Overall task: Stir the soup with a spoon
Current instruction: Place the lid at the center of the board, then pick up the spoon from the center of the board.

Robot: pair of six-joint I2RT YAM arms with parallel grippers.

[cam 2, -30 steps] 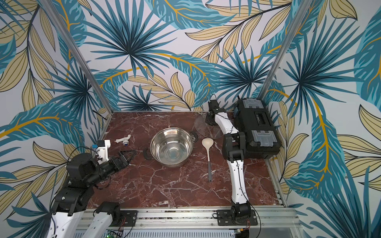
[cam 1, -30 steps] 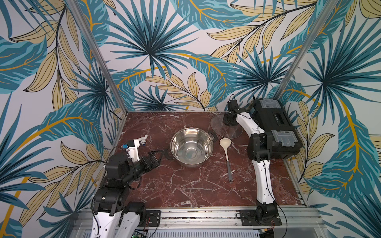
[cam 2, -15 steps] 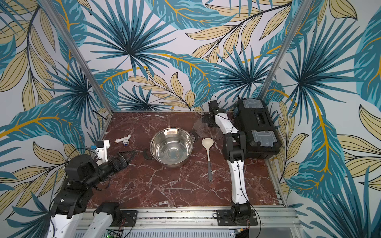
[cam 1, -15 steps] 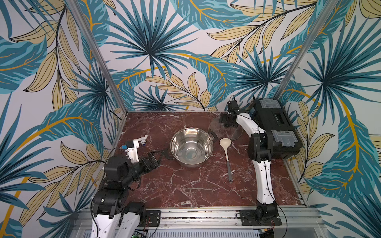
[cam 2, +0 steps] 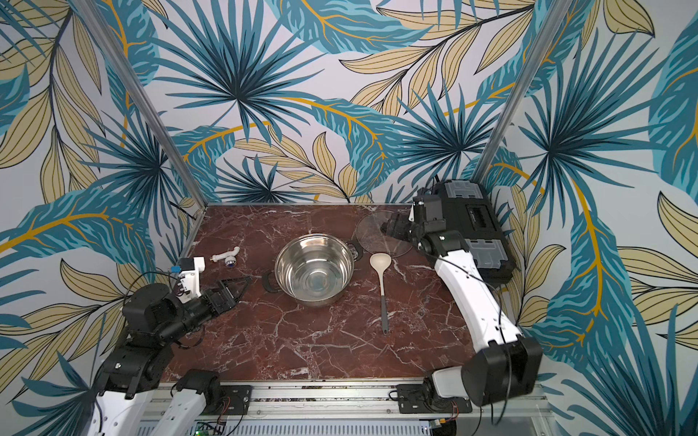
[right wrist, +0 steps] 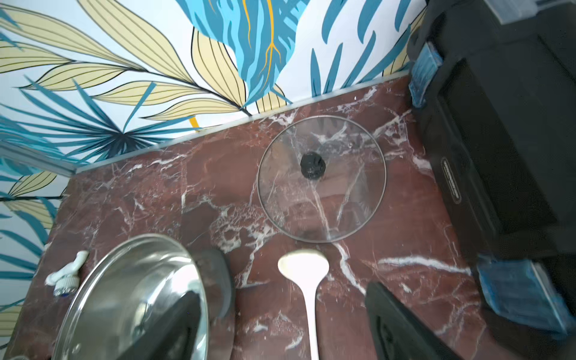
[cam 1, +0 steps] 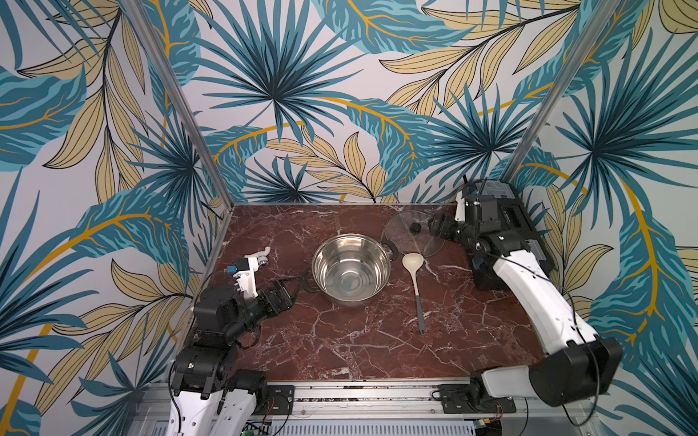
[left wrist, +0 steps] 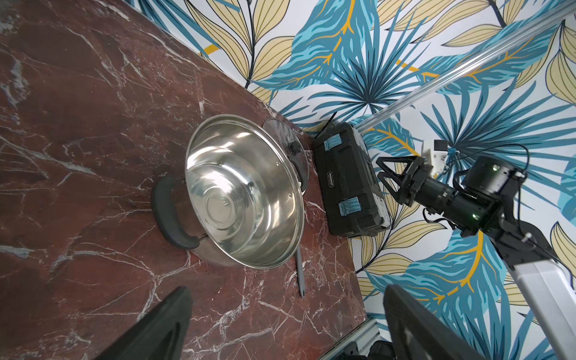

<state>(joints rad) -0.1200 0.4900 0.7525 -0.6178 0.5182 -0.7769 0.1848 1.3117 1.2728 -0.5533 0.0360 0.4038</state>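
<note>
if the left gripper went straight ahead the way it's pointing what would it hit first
Probably the near black handle of the pot, just ahead of the left gripper, though its height is hard to judge.

pot (cam 1: 351,270): round stainless steel; two black side handles; upright, central in both top views; interior bare, shiny | spoon (cam 1: 417,292): cream bowl, grey handle end; lying flat beside pot, apart

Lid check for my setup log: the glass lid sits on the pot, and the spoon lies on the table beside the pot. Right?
No: the lid is off the pot, lying on the table by the spoon, as the right wrist view shows. The spoon does lie on the table beside the pot.
</note>
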